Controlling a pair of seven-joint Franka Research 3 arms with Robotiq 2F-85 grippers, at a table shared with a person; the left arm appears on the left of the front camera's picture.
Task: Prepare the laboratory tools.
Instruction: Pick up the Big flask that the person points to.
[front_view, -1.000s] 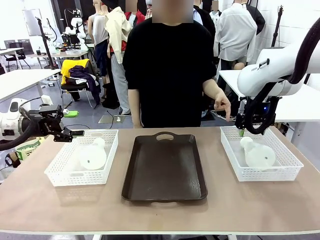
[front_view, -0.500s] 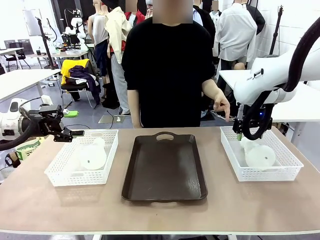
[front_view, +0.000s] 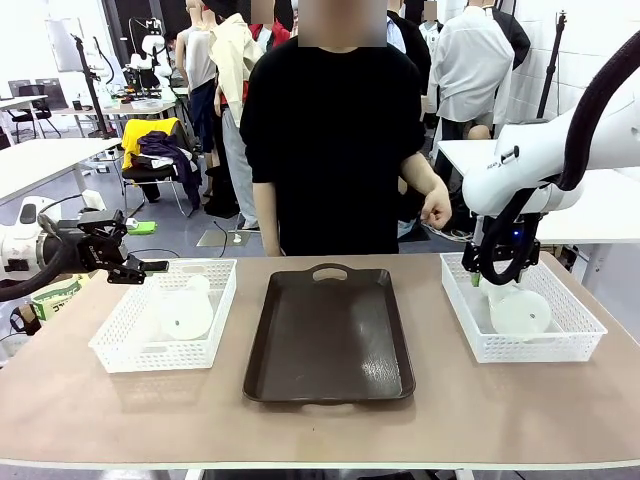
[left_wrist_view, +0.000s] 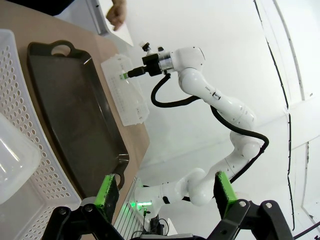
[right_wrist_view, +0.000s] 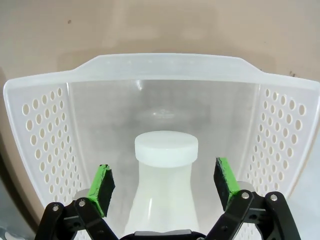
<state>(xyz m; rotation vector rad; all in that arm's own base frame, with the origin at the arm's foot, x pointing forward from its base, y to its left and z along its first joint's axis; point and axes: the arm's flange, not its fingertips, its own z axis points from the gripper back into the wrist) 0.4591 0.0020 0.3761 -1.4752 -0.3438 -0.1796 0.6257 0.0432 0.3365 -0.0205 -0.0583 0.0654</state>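
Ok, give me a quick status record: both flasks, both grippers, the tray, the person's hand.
left flask: on its side in the left basket
right flask: on its side in the right basket
left gripper: open, empty, hovering at the left basket's far left corner
right gripper: open, down in the right basket, pads either side of the right flask's neck, not gripping
tray: between the baskets, handle toward the person
person's hand: raised, touching nothing

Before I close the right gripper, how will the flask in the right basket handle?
The flask looks translucent and empty, so probably light, maybe squashy. It lies on its side in the basket, so a nudge could roll it. Its smooth taper may slip from the right gripper.
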